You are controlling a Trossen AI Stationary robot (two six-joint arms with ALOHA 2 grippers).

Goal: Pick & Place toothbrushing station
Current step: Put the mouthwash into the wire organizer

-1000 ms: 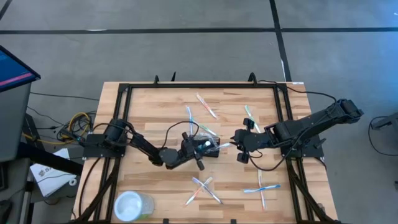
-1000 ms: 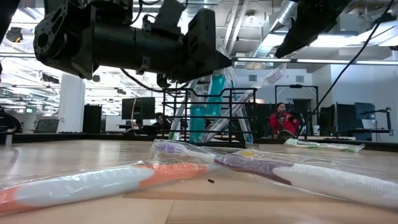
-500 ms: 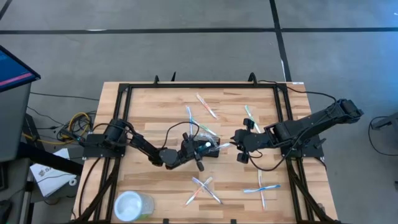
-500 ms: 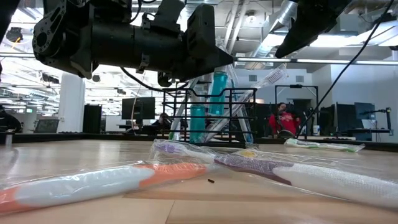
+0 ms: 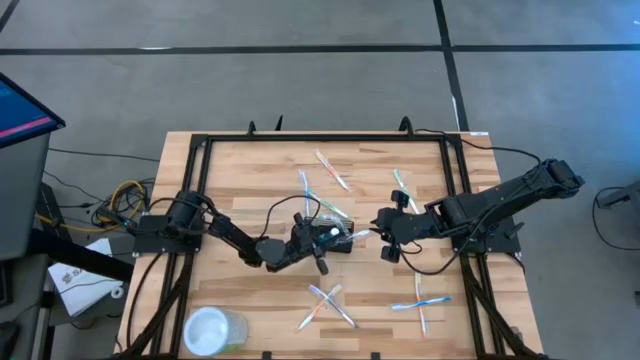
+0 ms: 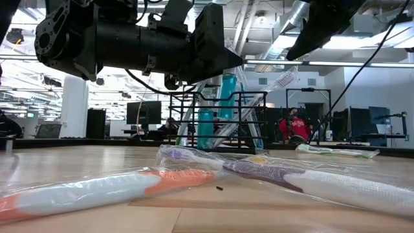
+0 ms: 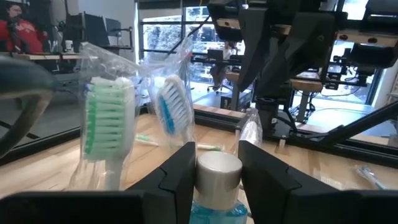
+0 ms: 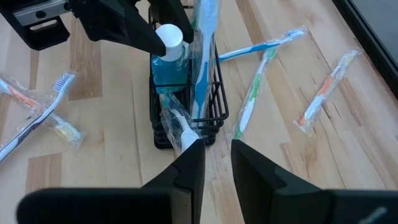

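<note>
The toothbrushing station, a black wire caddy, stands mid-table. In it are a blue bottle and several wrapped toothbrushes. My left gripper reaches in level from the left and is shut on the bottle's cap. My right gripper hangs above and to the right of the caddy, slanting down, open with bare wood showing between its fingers. A white-handled wrapped toothbrush leans out of the caddy up to one fingertip. I cannot tell whether they touch. My left gripper pinches the bottle's pale round cap between its two fingers, one on each side. The fingers come level from the table's left. The bottle stands upright inside the caddy; whether its base rests on the caddy floor is hidden.
Loose wrapped toothbrushes lie on the table: far, far right, near and near right. A clear cup stands at the near left corner. Black frame rails run along the table's sides. People sit in the room behind.
</note>
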